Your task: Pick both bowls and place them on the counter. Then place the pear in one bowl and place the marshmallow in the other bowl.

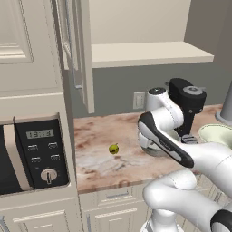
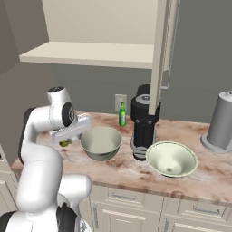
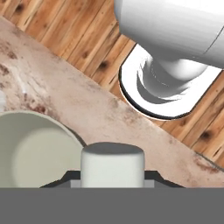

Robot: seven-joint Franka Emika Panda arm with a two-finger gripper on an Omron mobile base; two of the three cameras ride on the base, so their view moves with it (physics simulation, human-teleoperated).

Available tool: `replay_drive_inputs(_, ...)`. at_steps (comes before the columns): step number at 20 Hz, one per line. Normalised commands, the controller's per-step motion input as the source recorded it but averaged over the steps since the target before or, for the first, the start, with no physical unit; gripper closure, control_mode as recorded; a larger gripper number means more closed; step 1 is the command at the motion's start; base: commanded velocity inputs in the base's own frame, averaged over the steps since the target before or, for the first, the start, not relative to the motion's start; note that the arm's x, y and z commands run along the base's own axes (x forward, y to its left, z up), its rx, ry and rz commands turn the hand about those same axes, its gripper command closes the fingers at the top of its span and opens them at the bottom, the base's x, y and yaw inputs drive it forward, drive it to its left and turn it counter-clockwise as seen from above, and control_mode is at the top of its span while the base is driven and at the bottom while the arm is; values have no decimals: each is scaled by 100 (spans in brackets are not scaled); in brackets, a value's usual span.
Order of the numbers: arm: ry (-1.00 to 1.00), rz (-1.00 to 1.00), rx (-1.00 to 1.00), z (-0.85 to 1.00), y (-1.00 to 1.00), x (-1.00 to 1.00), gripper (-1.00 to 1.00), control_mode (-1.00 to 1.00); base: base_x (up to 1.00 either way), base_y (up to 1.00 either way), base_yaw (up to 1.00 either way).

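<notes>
My gripper (image 2: 143,152) hangs upright over the counter (image 2: 122,170), beside the deep grey-green bowl. In the hand view the gripper (image 3: 112,179) is shut on the marshmallow (image 3: 112,162), a white stubby cylinder. The deep grey-green bowl (image 2: 100,142) stands to its right and the wide shallow bowl (image 2: 171,158) further right. The pear (image 1: 113,148) lies on the counter further left, partly behind my arm in the right base view. A pale bowl inside (image 3: 30,148) shows in the hand view; which bowl it is I cannot tell.
A slim green bottle (image 2: 122,114) stands by the wall socket behind the deep bowl. A grey cylindrical appliance (image 2: 220,122) sits at the counter's right end. A microwave (image 1: 31,154) borders the counter on the left. An open cabinet door (image 2: 158,54) hangs above and to the right of the gripper.
</notes>
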Motion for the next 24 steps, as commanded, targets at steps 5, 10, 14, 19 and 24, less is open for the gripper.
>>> replay_drive_inputs(5, 0, -1, 0, 1, -50, 22, 100, -100, 0, 0, 0)
replay_drive_inputs(10, 0, -1, 0, -5, -48, 25, 100, -100, 0, 0, 0)
replay_drive_inputs(14, 3, 0, 0, -15, -29, 26, 100, -100, 0, 0, 0)
replay_drive_inputs(19, 4, 0, 0, -35, -5, 50, 100, -100, 0, 0, 0)
replay_drive_inputs(24, 7, 0, 0, -34, 0, 45, 100, -100, 0, 0, 0)
